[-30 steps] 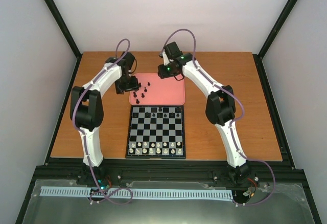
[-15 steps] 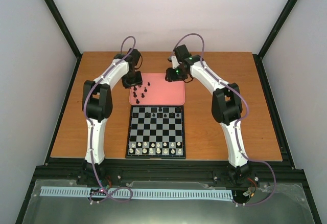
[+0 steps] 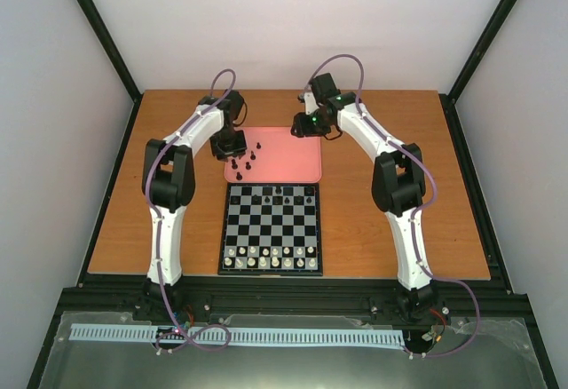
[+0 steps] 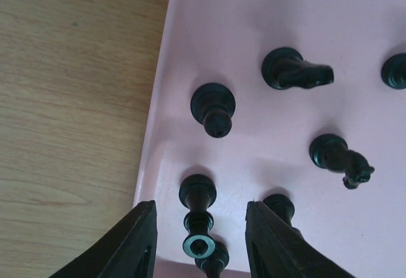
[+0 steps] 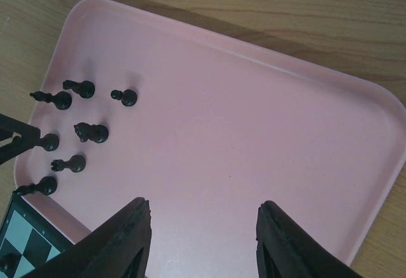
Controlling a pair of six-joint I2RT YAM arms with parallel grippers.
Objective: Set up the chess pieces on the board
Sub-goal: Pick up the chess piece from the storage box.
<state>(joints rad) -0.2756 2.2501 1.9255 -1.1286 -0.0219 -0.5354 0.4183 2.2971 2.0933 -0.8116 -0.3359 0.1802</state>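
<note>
Several tiny black chess pieces [image 3: 243, 165] stand or lie in the left part of the pink tray [image 3: 288, 165]. A few more black pieces [image 3: 279, 192] stand on the far rows of the chequered board [image 3: 271, 222]. My left gripper [image 3: 229, 145] is open and low over the tray's left edge. In the left wrist view it [image 4: 200, 218] has an upright black piece [image 4: 197, 193] between its spread jaws, not touching either. A pawn [image 4: 214, 108] and a knight [image 4: 338, 158] are nearby. My right gripper [image 3: 308, 127] [image 5: 203, 208] is open and empty above the bare pink tray [image 5: 254, 132].
White pieces [image 3: 271, 257] fill the board's two near rows. The board lies right in front of the tray on the wooden table [image 3: 390, 211]. In the right wrist view the black pieces [image 5: 92, 132] cluster at the tray's left, beside the left gripper's finger [image 5: 13, 139].
The left arm has stretched out and its gripper has shifted slightly back and right over the tray's left pieces. The right gripper has moved right, towards the tray's back right corner.
</note>
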